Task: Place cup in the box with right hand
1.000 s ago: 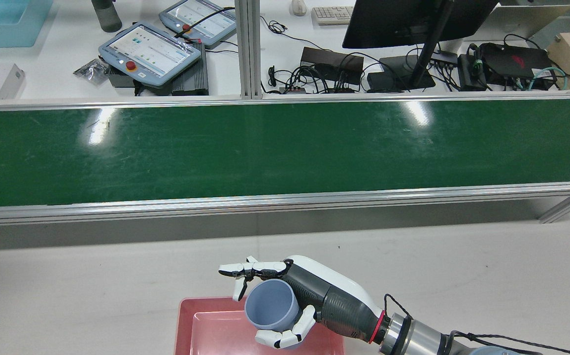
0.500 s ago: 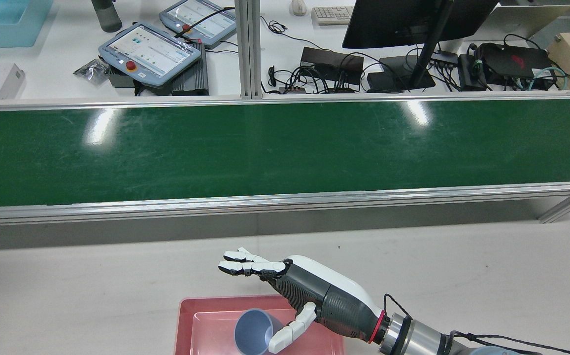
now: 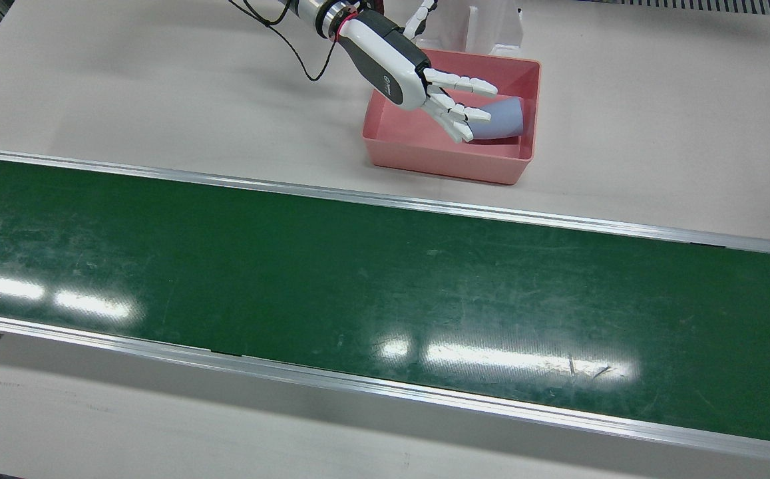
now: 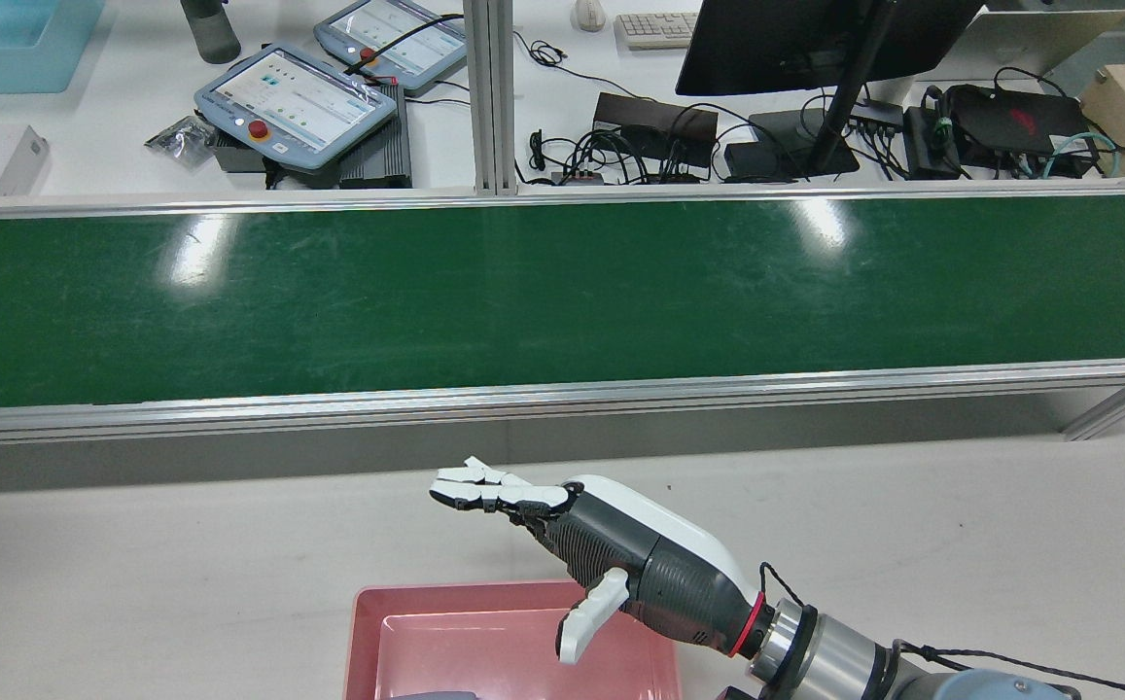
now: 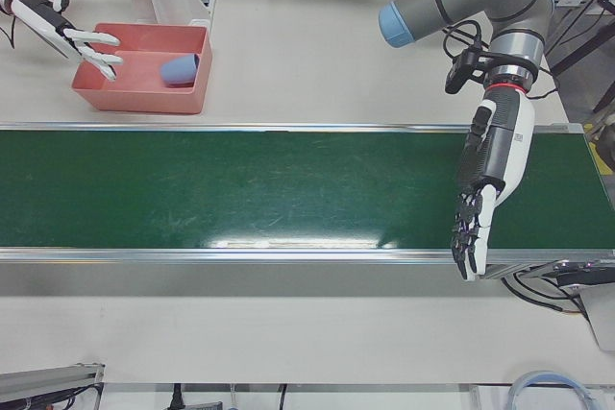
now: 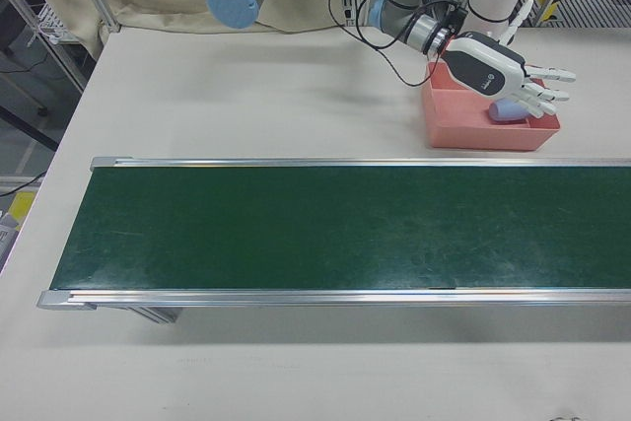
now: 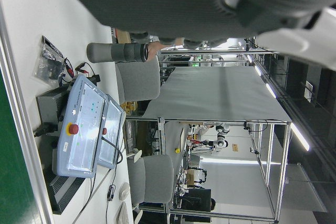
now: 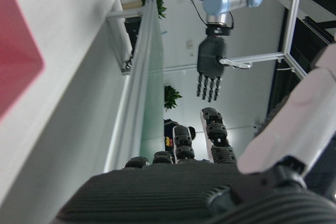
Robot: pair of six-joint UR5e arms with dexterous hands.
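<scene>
**The cup is in, but I could still bump it**

My right robot hand point(image 3: 424, 86) is let go, fingers point(image 3: 464, 85) spread wide, holding nothing. It hangs just over the pink box point(image 3: 516, 153). The blue cup point(image 3: 504, 120) lies on its side inside the box, near the wall far from my arm. If I pull away too low, my fingers may catch the cup or the box rim and drag it along the counter point(image 3: 158, 100). A cup on its side can roll, too. My left robot hand point(image 5: 485, 189) hangs open over the green belt point(image 5: 240, 189), well apart.
</scene>
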